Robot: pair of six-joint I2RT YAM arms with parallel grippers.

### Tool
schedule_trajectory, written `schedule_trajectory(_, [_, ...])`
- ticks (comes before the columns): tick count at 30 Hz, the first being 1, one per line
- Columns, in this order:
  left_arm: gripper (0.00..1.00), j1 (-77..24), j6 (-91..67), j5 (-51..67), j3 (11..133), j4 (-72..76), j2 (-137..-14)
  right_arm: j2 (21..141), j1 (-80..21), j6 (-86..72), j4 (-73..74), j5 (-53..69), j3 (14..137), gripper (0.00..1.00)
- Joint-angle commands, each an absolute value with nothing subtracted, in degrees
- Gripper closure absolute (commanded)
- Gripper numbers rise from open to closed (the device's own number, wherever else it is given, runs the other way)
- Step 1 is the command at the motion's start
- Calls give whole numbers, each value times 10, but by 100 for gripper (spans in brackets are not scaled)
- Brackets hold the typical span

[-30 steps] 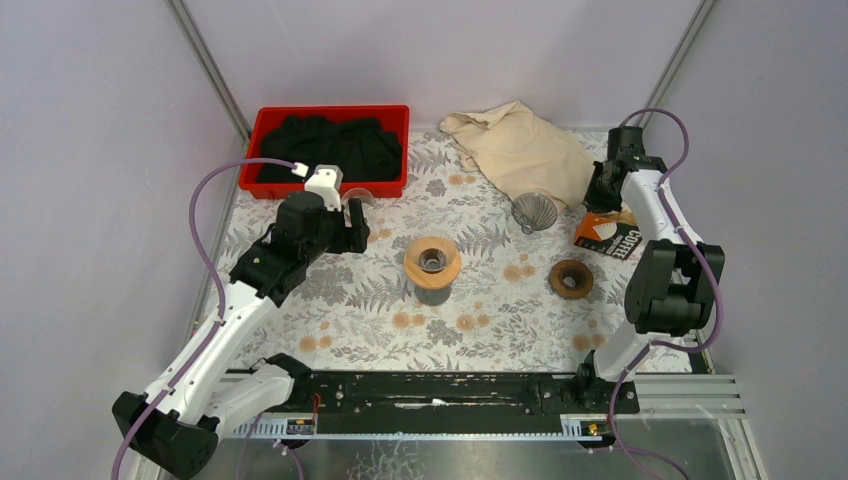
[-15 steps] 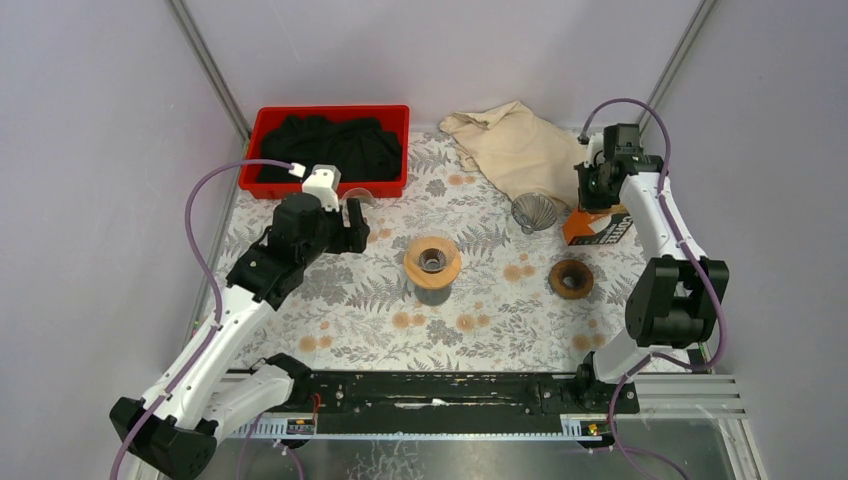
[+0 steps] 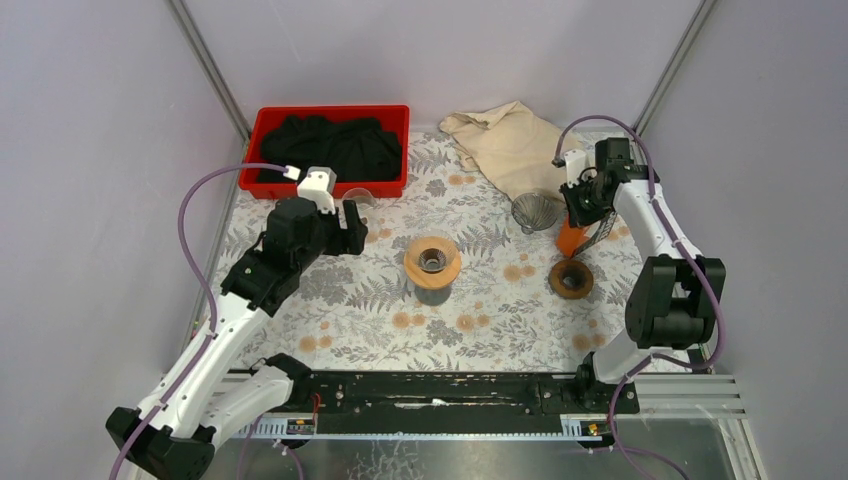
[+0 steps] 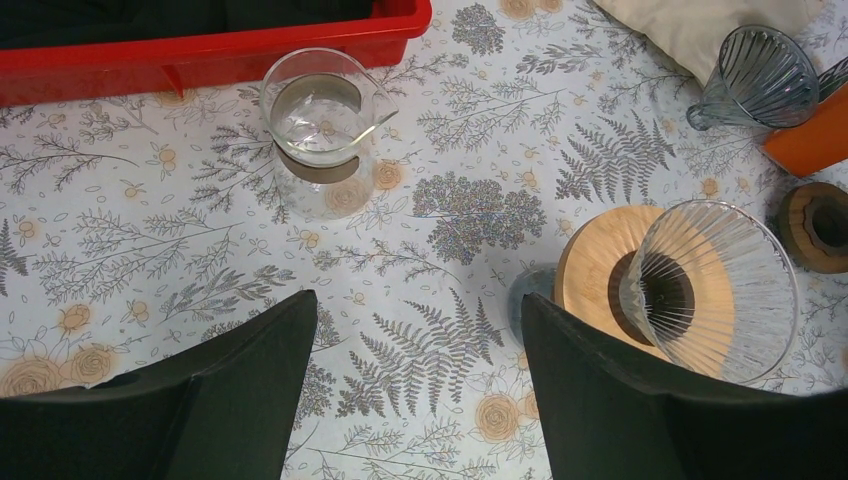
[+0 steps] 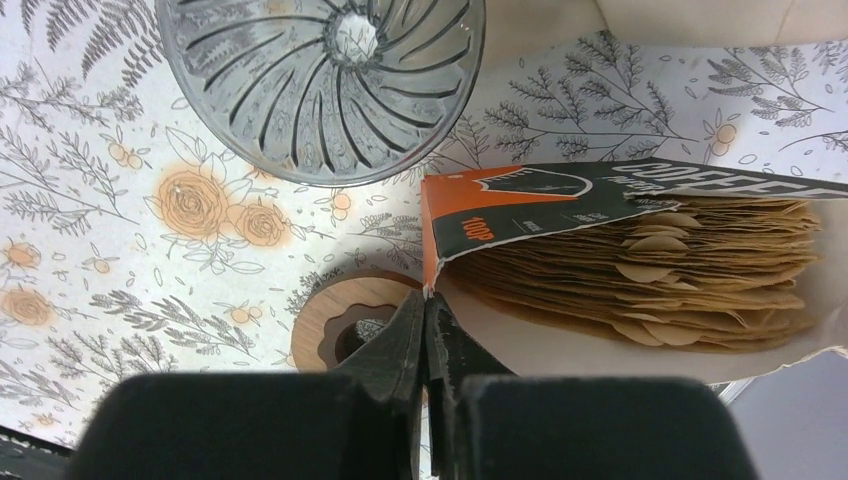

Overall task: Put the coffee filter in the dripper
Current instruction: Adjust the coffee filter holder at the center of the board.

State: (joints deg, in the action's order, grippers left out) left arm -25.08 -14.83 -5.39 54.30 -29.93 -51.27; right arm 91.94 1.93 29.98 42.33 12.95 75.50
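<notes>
The box point(image 3: 570, 240) has been turned and shifted a little left, and is now just beside the grey dripper point(image 3: 535, 212) and just behind the wooden ring point(image 3: 571, 279); the right arm has swung in with it. The right gripper point(image 5: 425, 310) is pinched tight on the torn orange edge of the box's open flap, its jaws pressed together with only the card between them. Whether the box's lower corner touches the table cannot be told. Through the open end the filters point(image 5: 680, 270) show as a stack of brown paper inside the box. The grey dripper lies on its side on the table, its ribbed mouth facing the right wrist camera. The clear dripper point(image 3: 432, 262) sits upright in a wooden collar on a dark stand near the table's middle, well apart from the box. The left gripper point(image 4: 415, 320) hovers over the floral cloth with its jaws spread wide and nothing between them, near a glass carafe point(image 4: 322, 118) that stands just in front of the red tray point(image 3: 330, 110). A black cloth point(image 3: 325, 145) fills the tray, and a beige cloth point(image 3: 515, 145) lies crumpled at the back behind the grey dripper.
</notes>
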Motion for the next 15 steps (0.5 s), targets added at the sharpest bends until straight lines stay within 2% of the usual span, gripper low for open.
schedule_trajectory(1, [18, -251, -141, -51, 536, -256, -502, 916, 15, 328, 432, 132, 769, 92])
schedule_trajectory(6, [18, -251, -142, -49, 536, -256, -504, 867, 15, 288, 401, 132, 756, 71])
schedule_trajectory(9, [18, -251, -142, -48, 537, -256, -506, 835, 15, 250, 380, 119, 753, 66])
schedule_trajectory(12, [18, -251, -142, -48, 536, -256, -508, 805, 15, 183, 355, 72, 751, 64])
schedule_trajectory(15, [18, -252, -142, -48, 536, -256, -509, 768, 15, 90, 325, -18, 739, 50])
